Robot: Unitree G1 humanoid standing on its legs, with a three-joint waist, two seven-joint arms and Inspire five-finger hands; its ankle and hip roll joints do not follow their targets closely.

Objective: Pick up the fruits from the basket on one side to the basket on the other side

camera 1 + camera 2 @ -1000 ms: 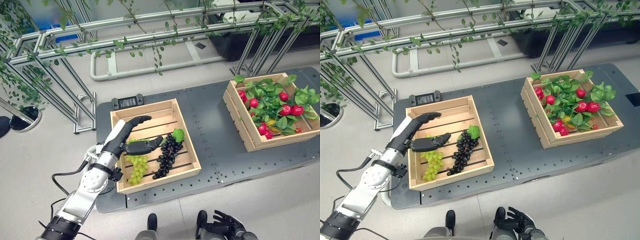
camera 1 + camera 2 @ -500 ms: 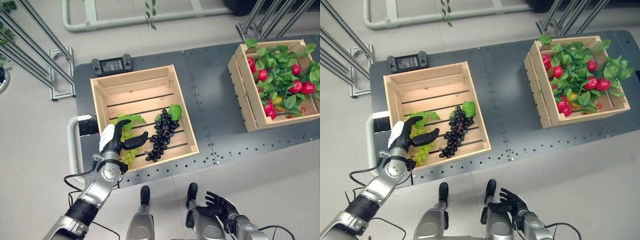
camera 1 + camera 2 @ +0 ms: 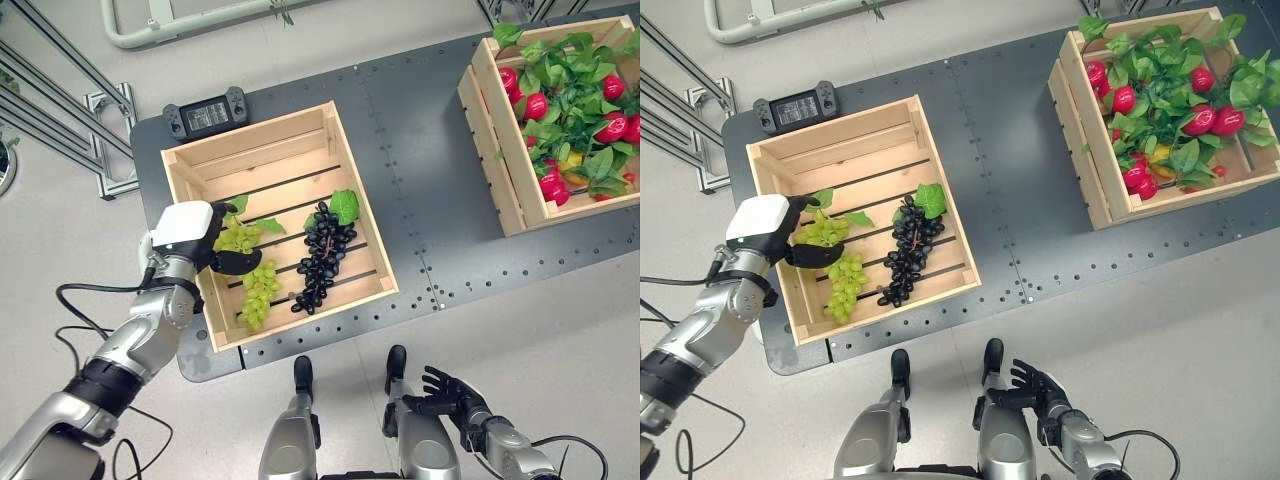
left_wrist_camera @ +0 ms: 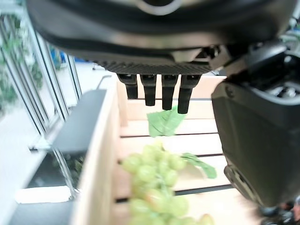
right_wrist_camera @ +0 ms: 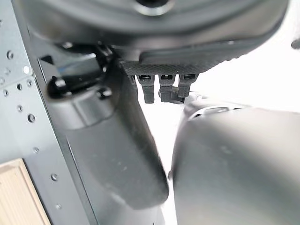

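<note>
Centre left: your left hand (image 3: 205, 240) reaches open over the green grape bunch (image 3: 252, 282) inside the wooden crate (image 3: 340, 165).

The scene is seen steeply from above by both eye views, which share the surface (image 3: 420, 200) and both crates. The left hand (image 4: 159, 51) is viewed from very close along its fingers, toward the near crate (image 4: 101, 159). The right hand (image 5: 154, 42) is likewise seen from very close.

bright even overhead light; soft shadows; left wrist view blurred close-up
</note>
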